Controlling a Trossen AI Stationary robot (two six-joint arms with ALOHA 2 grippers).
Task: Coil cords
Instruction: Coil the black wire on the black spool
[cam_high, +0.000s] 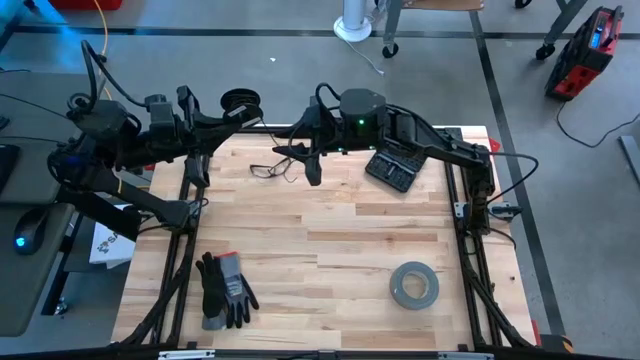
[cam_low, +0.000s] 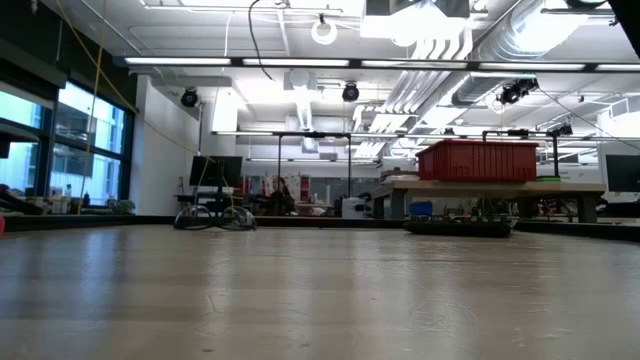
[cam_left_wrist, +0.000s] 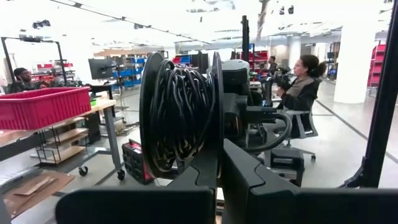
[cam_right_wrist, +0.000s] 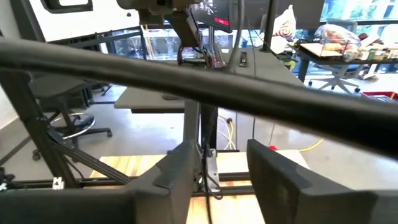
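The small round black spool (cam_left_wrist: 180, 112), wound with thin dark cord, is held up past the table's far edge with my left gripper (cam_high: 222, 112) shut on it. A pair of glasses lies on the wood near the far edge; the low view shows them (cam_low: 215, 218) too. My right gripper (cam_high: 302, 160) hovers open just right of the glasses, above the table. In the right wrist view a thin strand of cord (cam_right_wrist: 203, 179) runs between its fingers, close to one of them. My left gripper pinches the rim of one spool flange (cam_left_wrist: 217, 146) between its two fingers, at the flange's lower edge. The fingers reach out roughly level toward the right. The spool stands on edge above them, lifted clear of the table. Whether my right gripper touches the strand, I cannot tell.
A grey tape roll (cam_high: 414, 285) lies at the near right and a pair of dark gloves (cam_high: 225, 290) at the near left. A black case (cam_high: 393, 168) sits at the far right. Dark frame rails (cam_high: 470, 215) run along the table's sides. People sit in the room beyond.
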